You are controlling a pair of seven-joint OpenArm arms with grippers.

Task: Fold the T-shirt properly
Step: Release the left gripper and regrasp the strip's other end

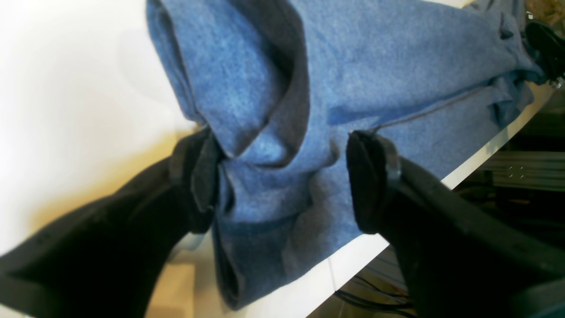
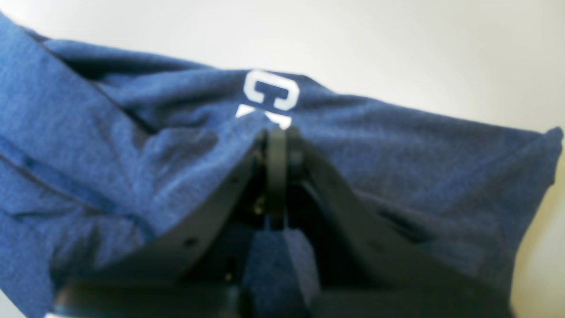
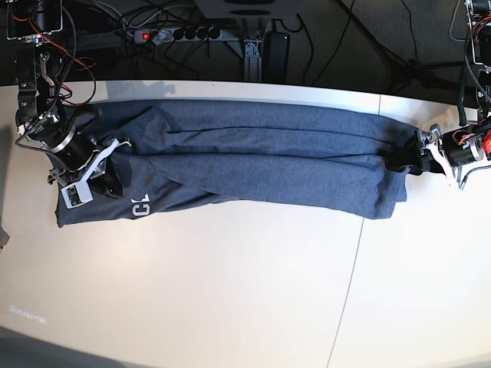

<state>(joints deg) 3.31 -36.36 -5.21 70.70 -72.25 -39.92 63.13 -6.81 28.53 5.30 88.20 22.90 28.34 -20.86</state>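
Observation:
The blue-grey T-shirt (image 3: 253,169) lies stretched in a long band across the white table (image 3: 230,291), with white lettering (image 3: 140,208) showing near its left end. My right gripper (image 3: 115,184) is at that left end, shut on a pinch of the T-shirt (image 2: 397,150) just below the white letter (image 2: 271,90). My left gripper (image 3: 410,163) sits at the band's right end. In the left wrist view the left gripper (image 1: 282,181) is open, its fingers (image 1: 375,181) wide apart with bunched folds of the T-shirt (image 1: 265,176) between them.
A power strip (image 3: 184,34) and cables lie behind the table's far edge. A seam (image 3: 351,261) runs across the tabletop. In the left wrist view the table's edge (image 1: 476,159) is close to the cloth, with frame parts and cables below it.

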